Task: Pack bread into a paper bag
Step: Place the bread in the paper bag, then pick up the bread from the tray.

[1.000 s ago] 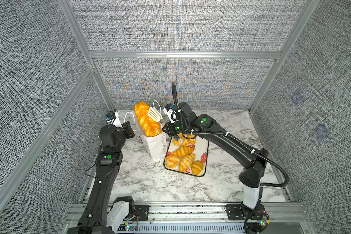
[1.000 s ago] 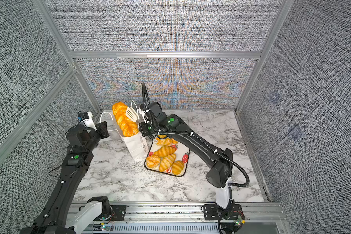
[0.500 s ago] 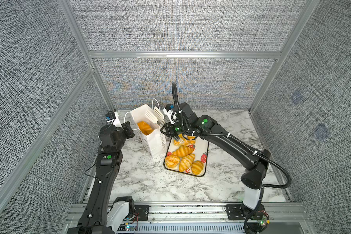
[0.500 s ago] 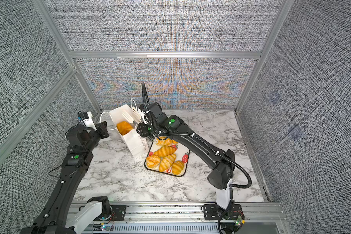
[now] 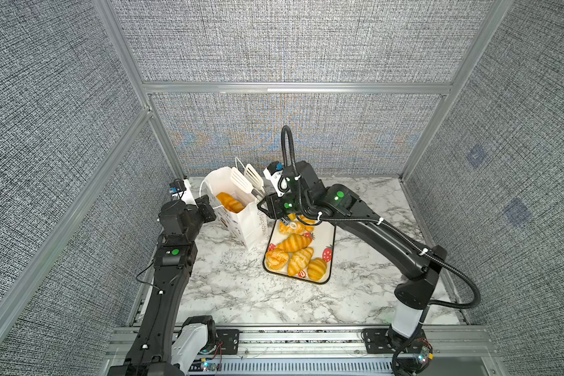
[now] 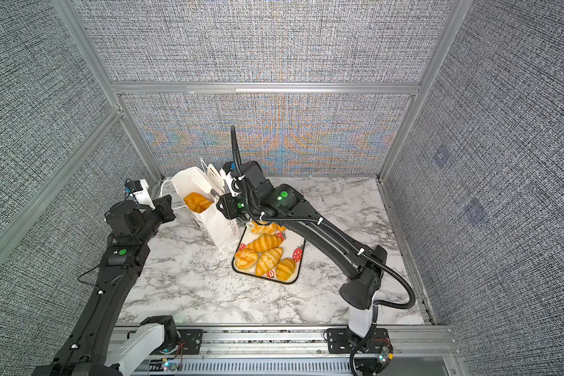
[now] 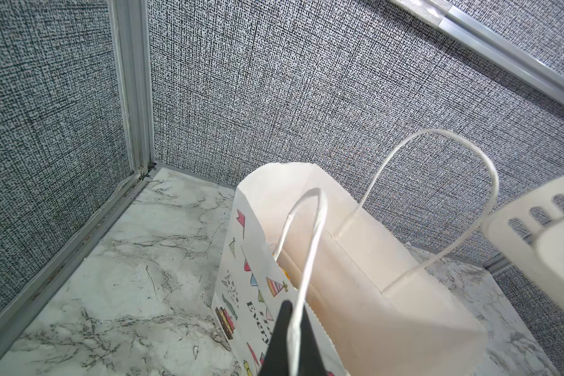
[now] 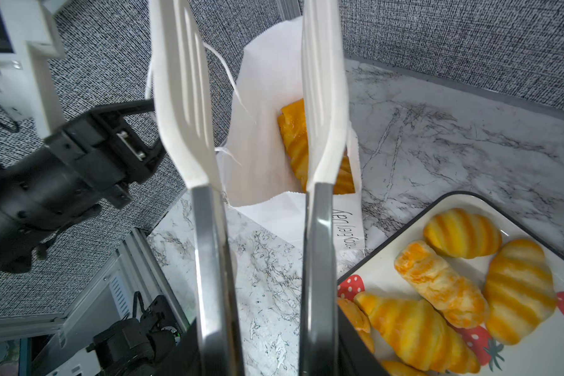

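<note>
We are looking at a white marbled worktop (image 5: 241, 293), closed in by grey woven walls (image 5: 290, 48) on aluminium framing. The left pincer (image 7: 290, 325) is clamping tight on one cord handle (image 7: 306, 244) of the paper bag (image 5: 248, 224), which is standing just beside it. The right pincer (image 5: 246, 177) is hovering over the bag's mouth with its blades apart and empty, and a striped loaf (image 5: 230, 202) is lying inside below them. Under that pincer's wrist, croissants (image 5: 295, 242) are sitting on a strawberry-print tray (image 5: 323, 236) just beside the bag.
</note>
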{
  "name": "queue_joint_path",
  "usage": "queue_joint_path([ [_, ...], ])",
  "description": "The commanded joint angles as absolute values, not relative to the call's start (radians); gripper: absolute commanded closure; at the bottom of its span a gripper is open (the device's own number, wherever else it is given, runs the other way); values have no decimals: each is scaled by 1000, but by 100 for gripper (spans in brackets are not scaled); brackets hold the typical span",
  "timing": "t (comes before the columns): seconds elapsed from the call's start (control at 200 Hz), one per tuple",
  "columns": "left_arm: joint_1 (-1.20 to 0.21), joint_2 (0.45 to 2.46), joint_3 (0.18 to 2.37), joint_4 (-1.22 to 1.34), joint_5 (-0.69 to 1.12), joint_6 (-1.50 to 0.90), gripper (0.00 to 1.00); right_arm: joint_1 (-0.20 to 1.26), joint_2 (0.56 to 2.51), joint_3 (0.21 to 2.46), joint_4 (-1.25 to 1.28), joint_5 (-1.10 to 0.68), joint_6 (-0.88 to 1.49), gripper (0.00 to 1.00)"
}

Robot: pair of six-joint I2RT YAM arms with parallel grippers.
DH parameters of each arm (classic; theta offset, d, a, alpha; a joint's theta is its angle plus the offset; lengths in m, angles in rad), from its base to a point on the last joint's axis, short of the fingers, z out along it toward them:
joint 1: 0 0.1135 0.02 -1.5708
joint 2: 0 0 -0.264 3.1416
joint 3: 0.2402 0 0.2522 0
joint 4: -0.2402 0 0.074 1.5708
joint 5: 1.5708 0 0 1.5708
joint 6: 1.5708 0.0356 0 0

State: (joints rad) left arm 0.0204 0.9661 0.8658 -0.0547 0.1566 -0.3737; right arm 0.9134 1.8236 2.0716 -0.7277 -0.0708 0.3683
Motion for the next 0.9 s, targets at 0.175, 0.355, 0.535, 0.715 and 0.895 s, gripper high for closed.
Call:
queue_joint_path([
  [0.175, 21, 956, 870, -50, 170, -361, 100, 912, 1719, 2026, -744, 34, 363, 55],
  [0.355, 21, 951, 881, -69, 157, -368, 100, 879, 1600, 1879, -740, 91, 387, 52],
  [0.535, 21, 945, 888, -77, 155, -367, 100, 815, 1474, 1711, -730, 107, 421, 50],
  [0.715, 21, 941, 895, -81, 159, -367, 100, 752, 1375, 1559, -724, 108, 452, 47],
  [0.895, 23, 942, 903, -82, 163, -369, 100, 690, 1336, 1454, -723, 100, 476, 46],
])
